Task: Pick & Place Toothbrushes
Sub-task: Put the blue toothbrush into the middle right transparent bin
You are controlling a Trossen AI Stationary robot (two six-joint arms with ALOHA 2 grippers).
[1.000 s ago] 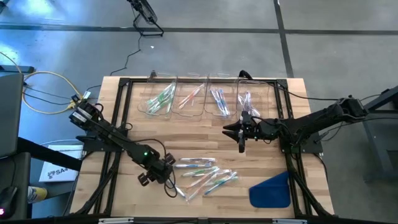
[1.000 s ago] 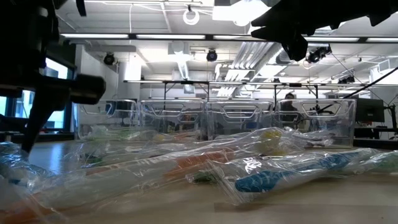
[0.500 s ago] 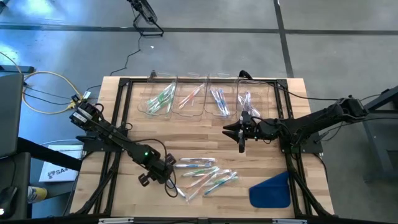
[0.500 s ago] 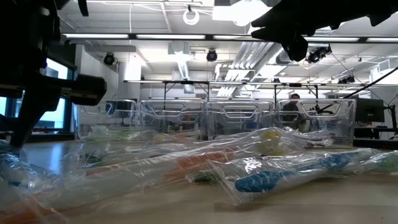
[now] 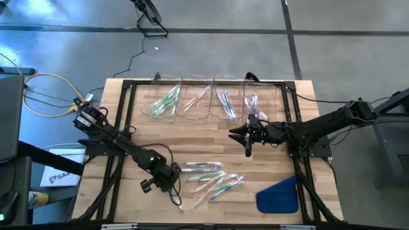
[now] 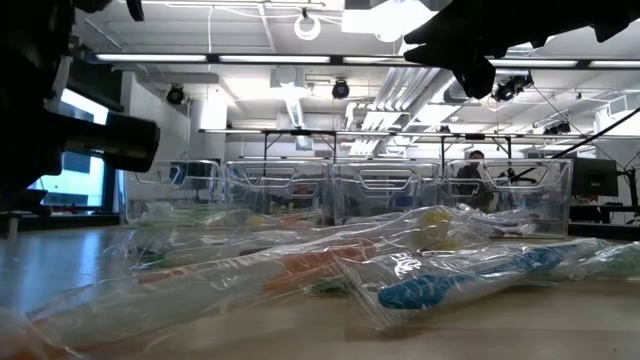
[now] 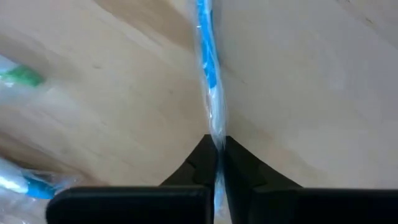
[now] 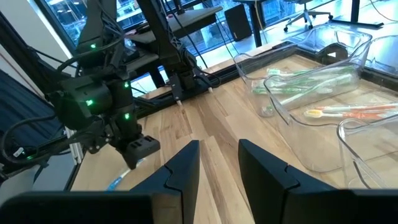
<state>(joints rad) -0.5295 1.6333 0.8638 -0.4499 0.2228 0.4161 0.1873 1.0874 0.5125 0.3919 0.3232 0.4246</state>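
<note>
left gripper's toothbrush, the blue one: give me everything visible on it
The blue toothbrush in a clear plastic wrapper is a thin stick, blue on its far part and whitish nearer the fingers, with crinkled see-through film around it. The left gripper is shut on one end of it, dark fingers pinching the wrapper from both sides. The rest runs straight out past the fingertips over the light wooden table. The right wrist view shows it hanging from that gripper with its far end low by the wood; whether it touches cannot be told.
</note>
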